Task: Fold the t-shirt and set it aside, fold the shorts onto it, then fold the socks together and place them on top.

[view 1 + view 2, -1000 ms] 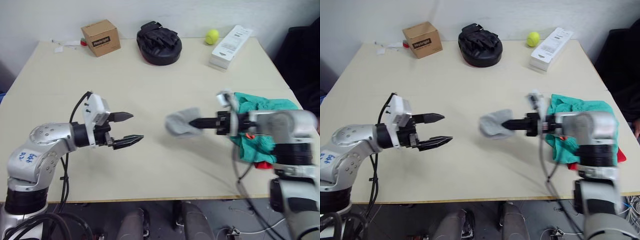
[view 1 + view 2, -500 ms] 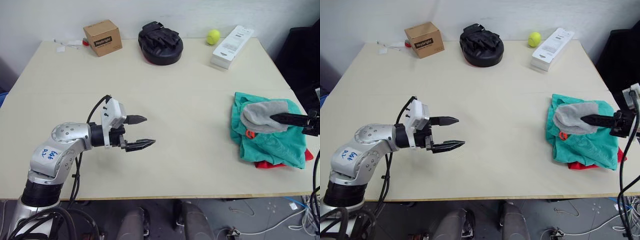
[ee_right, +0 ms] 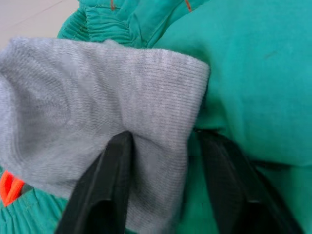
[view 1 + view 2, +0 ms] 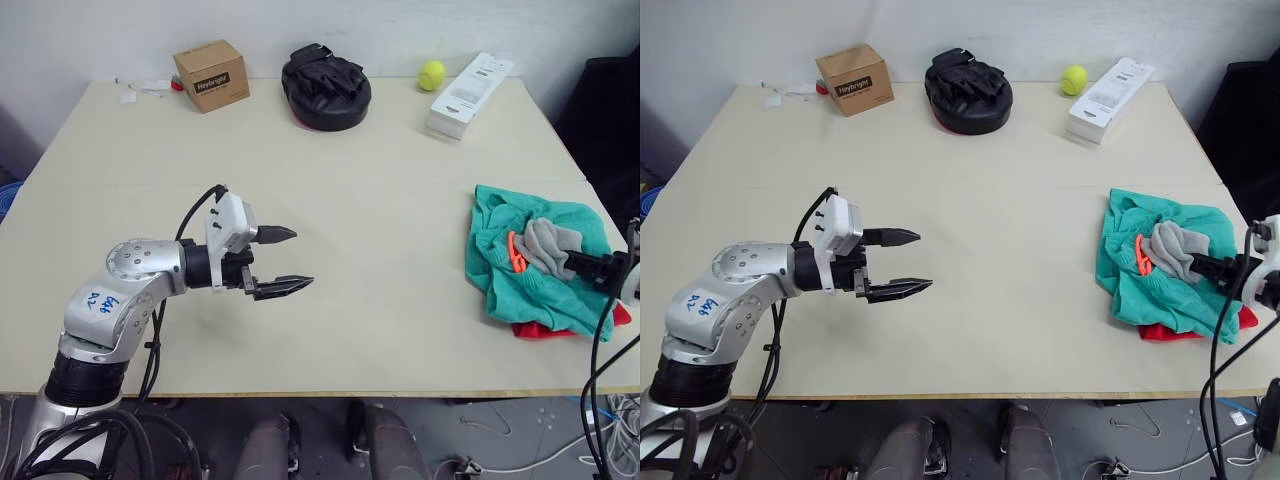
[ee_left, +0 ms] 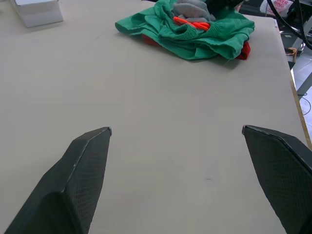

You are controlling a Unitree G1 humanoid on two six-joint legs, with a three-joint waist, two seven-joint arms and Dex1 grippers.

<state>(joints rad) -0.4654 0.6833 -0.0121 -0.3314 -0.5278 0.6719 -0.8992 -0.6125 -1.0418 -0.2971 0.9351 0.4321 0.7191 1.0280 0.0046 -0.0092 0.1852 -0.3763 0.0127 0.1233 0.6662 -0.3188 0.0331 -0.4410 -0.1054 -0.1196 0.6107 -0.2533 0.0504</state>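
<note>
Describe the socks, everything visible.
The socks are light grey ribbed knit, soft and bunched into one crumpled bundle, so the two cannot be told apart. They lie on top of the teal-green shorts, beside the orange drawstring, near the table's right edge. The right gripper is at them, its fingers slightly apart with a fold of sock cloth between them; one finger lies against the knit. Whether it still pinches is unclear.
</note>
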